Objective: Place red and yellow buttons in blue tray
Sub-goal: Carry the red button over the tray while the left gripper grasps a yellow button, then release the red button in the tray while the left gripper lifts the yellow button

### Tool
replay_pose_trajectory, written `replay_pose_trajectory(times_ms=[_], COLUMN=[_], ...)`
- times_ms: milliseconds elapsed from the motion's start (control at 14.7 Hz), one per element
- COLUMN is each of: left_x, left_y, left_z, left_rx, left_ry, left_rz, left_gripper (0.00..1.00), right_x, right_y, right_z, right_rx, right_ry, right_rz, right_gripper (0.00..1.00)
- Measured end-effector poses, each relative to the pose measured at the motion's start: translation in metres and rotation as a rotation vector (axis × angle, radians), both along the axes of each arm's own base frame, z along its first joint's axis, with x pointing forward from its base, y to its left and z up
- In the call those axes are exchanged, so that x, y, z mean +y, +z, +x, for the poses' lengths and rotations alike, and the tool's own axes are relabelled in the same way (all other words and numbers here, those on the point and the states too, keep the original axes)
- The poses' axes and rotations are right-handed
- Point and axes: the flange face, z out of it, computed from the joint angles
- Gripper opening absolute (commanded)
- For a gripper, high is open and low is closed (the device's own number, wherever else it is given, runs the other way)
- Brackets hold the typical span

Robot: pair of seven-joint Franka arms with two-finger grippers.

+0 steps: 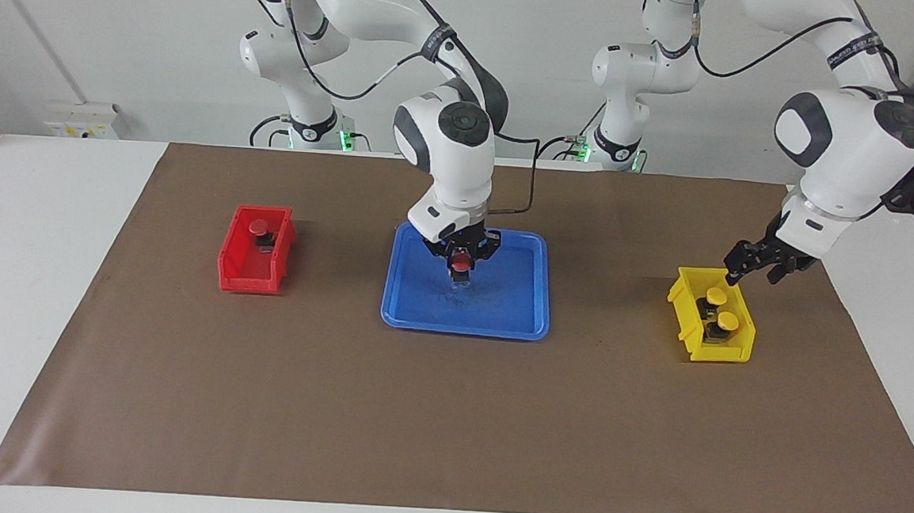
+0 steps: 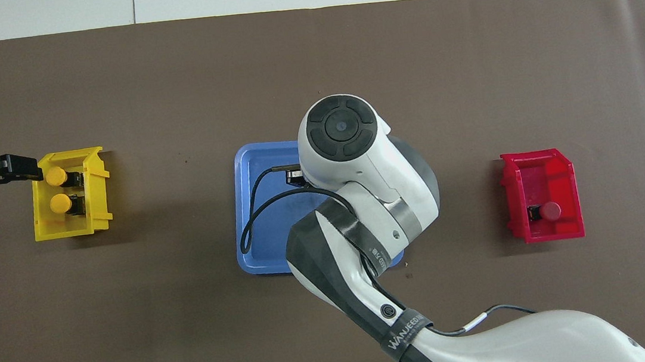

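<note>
My right gripper [image 1: 462,271] is shut on a red button [image 1: 462,264] and holds it well above the floor of the blue tray [image 1: 501,307]. In the overhead view the right arm hides that gripper and button, and part of the blue tray [image 2: 251,182] shows beside it. A second red button [image 1: 258,228] lies in the red bin [image 1: 253,277]; it also shows in the overhead view [image 2: 551,211]. Two yellow buttons [image 1: 715,295] [image 1: 728,321] stand in the yellow bin [image 1: 725,352]. My left gripper [image 1: 753,273] is open and empty high over that bin.
A brown mat [image 1: 446,430] covers the table. The red bin [image 2: 537,170] stands toward the right arm's end and the yellow bin [image 2: 73,228] toward the left arm's end, with the tray between them. The right arm's cable [image 2: 254,212] hangs over the tray.
</note>
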Motion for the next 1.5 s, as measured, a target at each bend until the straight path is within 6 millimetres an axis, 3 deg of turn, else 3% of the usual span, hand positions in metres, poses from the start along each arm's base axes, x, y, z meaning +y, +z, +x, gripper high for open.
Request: replay_pose_trajectory(times_ms=[340,476,680,952,1156,1360,1496], left_x=[0.006,0.007,0.01,0.009,0.005,0.003,0.003], left_y=[-0.049,-0.062,-0.073,-0.079,-0.082,-0.083,-0.085], left_z=[0.023,0.027,0.025,0.022,0.021,0.02,0.019], left_rx=[-0.027,-0.027,-0.014,-0.002,0.004,0.007,0.01], left_ry=[0.01,0.012,0.016,0.016,0.009,0.005,0.005], left_rz=[0.015,0.019,0.019,0.018,0.017,0.016,0.016], left_gripper=[0.7,0.7,0.7,0.7,0.7,0.7,0.7], right_x=[0.002,0.001,0.0,-0.003,-0.005,-0.013,-0.044], right_y=[-0.018,-0.025,-0.03,-0.035,-0.034,-0.011,0.033], right_z=[0.001,0.0,0.001,0.003,0.005,0.017,0.035], right_rx=[0.007,-0.001,-0.004,-0.019,-0.023,-0.044,-0.059], right_ry=[-0.001,-0.003,-0.006,-0.012,-0.017,-0.036,-0.073], right_rz=[-0.006,-0.002,-0.001,0.008,0.009,0.016,0.016], right_gripper=[0.29,0.34,0.39,0.71,0.72,0.72,0.72])
